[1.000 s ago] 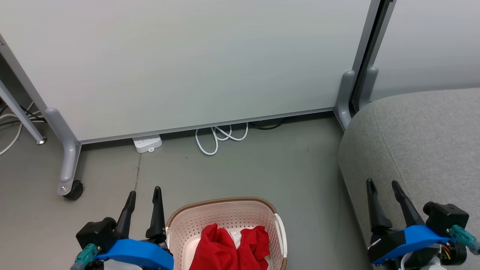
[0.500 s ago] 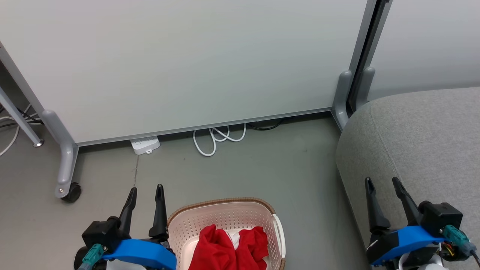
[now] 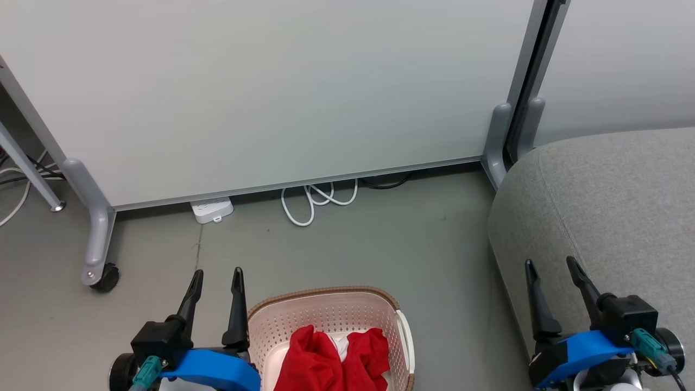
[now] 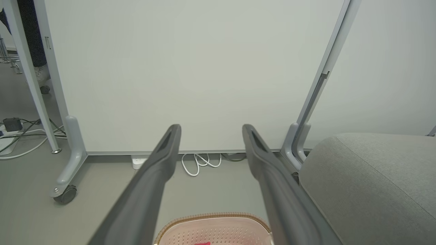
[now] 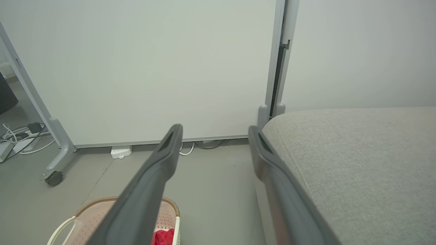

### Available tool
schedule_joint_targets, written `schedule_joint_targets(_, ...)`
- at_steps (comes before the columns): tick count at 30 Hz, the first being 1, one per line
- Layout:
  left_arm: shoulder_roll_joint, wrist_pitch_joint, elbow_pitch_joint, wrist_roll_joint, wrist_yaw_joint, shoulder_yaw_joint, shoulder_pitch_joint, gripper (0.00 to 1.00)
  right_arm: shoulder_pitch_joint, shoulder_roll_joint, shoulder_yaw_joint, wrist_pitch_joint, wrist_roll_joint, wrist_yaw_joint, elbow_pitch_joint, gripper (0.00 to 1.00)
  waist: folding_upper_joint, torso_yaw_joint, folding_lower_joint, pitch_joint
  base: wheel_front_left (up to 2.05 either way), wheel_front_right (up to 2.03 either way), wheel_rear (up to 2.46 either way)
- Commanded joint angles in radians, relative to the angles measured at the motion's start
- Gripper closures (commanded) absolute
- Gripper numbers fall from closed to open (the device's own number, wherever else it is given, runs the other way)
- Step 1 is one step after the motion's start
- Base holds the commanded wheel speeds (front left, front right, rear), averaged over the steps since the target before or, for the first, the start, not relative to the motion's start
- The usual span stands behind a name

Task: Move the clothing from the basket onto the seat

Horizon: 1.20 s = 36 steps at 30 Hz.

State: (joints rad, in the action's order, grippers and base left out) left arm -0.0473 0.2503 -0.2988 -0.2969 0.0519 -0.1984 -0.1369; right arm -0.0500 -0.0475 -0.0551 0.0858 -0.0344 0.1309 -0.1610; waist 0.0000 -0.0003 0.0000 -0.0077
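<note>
The cream basket (image 3: 326,317) with its brown rim stands on the floor at the bottom centre of the head view. Bright red clothing (image 3: 331,358) with a white part lies bunched inside it. My left gripper (image 3: 218,272) is open just left of the basket's rim, fingers pointing up the view, empty. My right gripper (image 3: 549,264) is open over the front left edge of the grey seat (image 3: 613,206), holding nothing. The left wrist view shows the basket (image 4: 211,229) rim low between the fingers; in the right wrist view the basket (image 5: 102,214) and a bit of red clothing (image 5: 163,237) sit at lower left, the seat (image 5: 357,153) at right.
A large white panel (image 3: 271,92) on grey wheeled legs (image 3: 98,239) stands behind the basket. A white power strip (image 3: 212,209) and looped white cable (image 3: 315,198) lie at its foot. More cables (image 3: 16,179) lie at far left. Bare grey floor (image 3: 380,250) separates basket and seat.
The picture has shifted slightly with the camera. The left gripper has slid a little toward the basket; the right has barely moved. Clothing and basket lie as before.
</note>
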Motion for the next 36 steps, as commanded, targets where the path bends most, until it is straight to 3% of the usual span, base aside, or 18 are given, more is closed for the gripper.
schedule_joint_targets(1, -0.005, 0.010, -0.001, 0.019, 0.007, -0.004, -0.008, 0.00, 0.009, -0.005, 0.002, 0.007, 0.021, 0.000, 0.005, 0.00, 0.0000, 0.003, 0.0000, 0.000, 0.00, 0.00, 0.00)
schedule_joint_targets(23, -0.005, 0.016, -0.010, 0.030, 0.011, -0.012, -0.008, 0.00, -0.006, -0.005, 0.007, 0.016, 0.033, 0.000, 0.005, 0.00, 0.0000, 0.004, 0.0000, 0.022, 0.00, 0.00, 0.00)
schedule_joint_targets(29, -0.006, 0.010, -0.056, 0.030, 0.008, -0.017, -0.036, 0.00, -0.059, -0.005, 0.029, 0.018, 0.038, 0.000, 0.035, 0.00, 0.0000, -0.031, 0.0000, 0.105, 0.00, 0.00, 0.00)
schedule_joint_targets(36, -0.025, -0.014, -0.151, 0.024, -0.009, -0.018, -0.121, 0.00, -0.159, -0.004, 0.076, 0.028, 0.058, 0.000, 0.088, 0.00, 0.0000, -0.107, 0.0000, 0.281, 0.00, 0.00, 0.00)
